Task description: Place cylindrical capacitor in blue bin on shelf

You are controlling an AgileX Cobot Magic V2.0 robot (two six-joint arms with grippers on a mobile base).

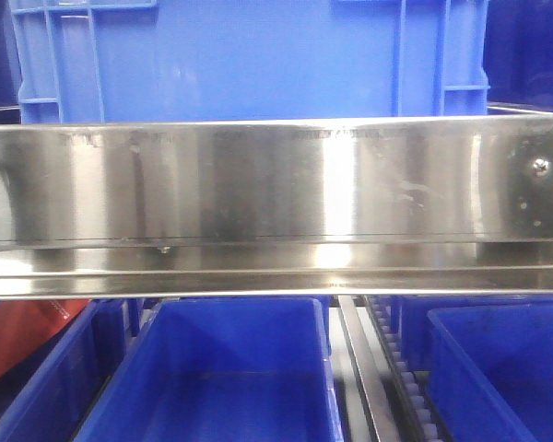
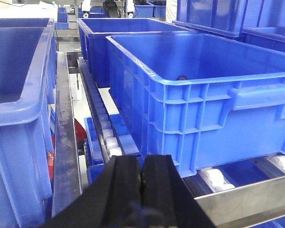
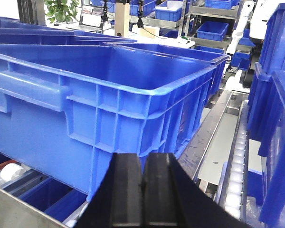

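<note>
Front view: the shelf's broad steel rail [image 1: 276, 207] runs straight across the middle, mirror-bright, with a screw at its right end. Above it sits the ribbed wall of a blue bin [image 1: 249, 60]. Below the rail, from left to right: a red-orange thing at the far left edge, a blue bin edge, an open bin [image 1: 226, 368] in the middle, a roller track, and another bin at right.

Left wrist view now: a tall bin wall at the left edge, then a steel rail and a roller track running away toward 12 o'clock, then the big blue bin [image 2: 204, 114] filling the right half. Inside it, hard against the near wall just under the rim, there's a small dark rounded thing [image 2: 181, 77]; too small to say whether that is the capacitor. It lies at about 1 o'clock from the left gripper [image 2: 141, 190], well apart and beyond the bin wall. Those black jaws are pressed together, nothing between them.

Right wrist view: the same kind of ribbed bin [image 3: 99, 109] looms at left, roller track at right. The right gripper [image 3: 143, 190] sits low at 6 o'clock, jaws closed pad to pad, empty. No capacitor shows here.
</note>
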